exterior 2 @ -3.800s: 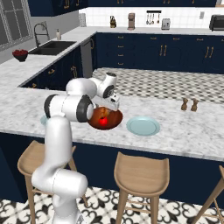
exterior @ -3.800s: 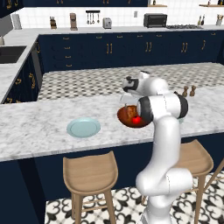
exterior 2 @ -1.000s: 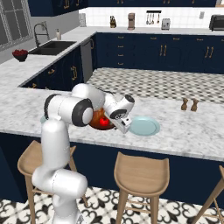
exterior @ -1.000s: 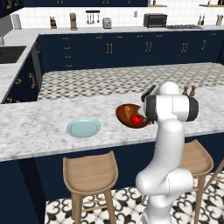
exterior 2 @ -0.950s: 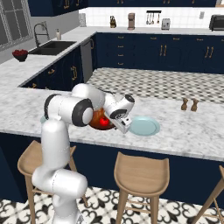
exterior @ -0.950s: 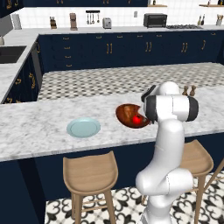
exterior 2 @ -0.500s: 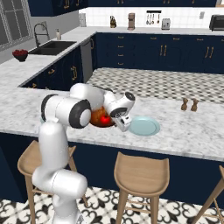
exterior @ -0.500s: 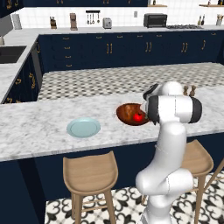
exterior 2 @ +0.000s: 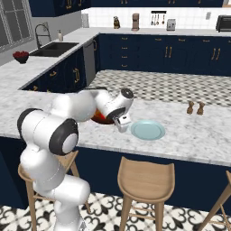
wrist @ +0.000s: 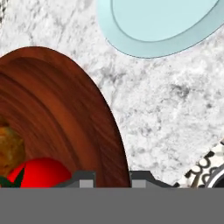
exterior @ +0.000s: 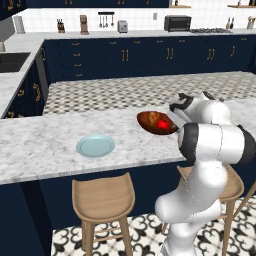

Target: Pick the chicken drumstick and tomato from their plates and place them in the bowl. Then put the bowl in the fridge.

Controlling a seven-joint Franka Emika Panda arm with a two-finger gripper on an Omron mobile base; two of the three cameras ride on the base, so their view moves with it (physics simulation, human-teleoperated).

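Bowl of dark reddish-brown wood, round and shallow [exterior: 156,123], sits tilted over the white marbled worktop [exterior: 45,145], its rim caught by the robot's two-finger tool [wrist: 112,177]. In the hand view the tool's two dark tips stand either side of the bowl's edge, pressed in on the rim. Inside the bowl lies the small round bright red tomato [wrist: 40,172] with its dark green stem, and just beside it a golden-brown piece that looks like the chicken drumstick [wrist: 9,148]. One round, flat, pale light-blue plate [exterior 2: 147,129] lies on the worktop close to the bowl. In the left base view a second pale-blue plate [exterior: 95,145] lies well apart from the bowl. Two small brown shakers [exterior 2: 196,108] stand farther along the worktop in the right base view.
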